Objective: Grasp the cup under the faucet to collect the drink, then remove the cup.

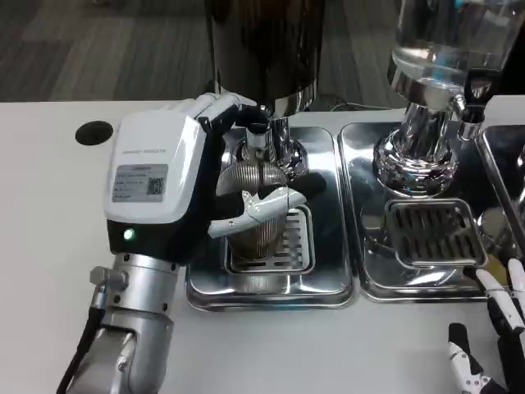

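A ribbed metal cup (pixel 256 205) stands on the drip grate (pixel 289 246) of the left steel tray (pixel 271 291), directly below the faucet (pixel 259 135) of the dark dispenser (pixel 267 45). My left hand (pixel 176 180) is at the faucet's tap above the cup, with the thumb (pixel 258 209) across the cup's front. Only a band across the cup is hidden by the hand. My right hand (pixel 492 345) rests at the bottom right edge, fingers apart, holding nothing.
A second, clear dispenser (pixel 435 74) stands on the right steel tray (pixel 410 287) with its own grate (pixel 433 230). A black round hole (pixel 93 132) marks the table at the left. Bare white tabletop lies in front of the trays.
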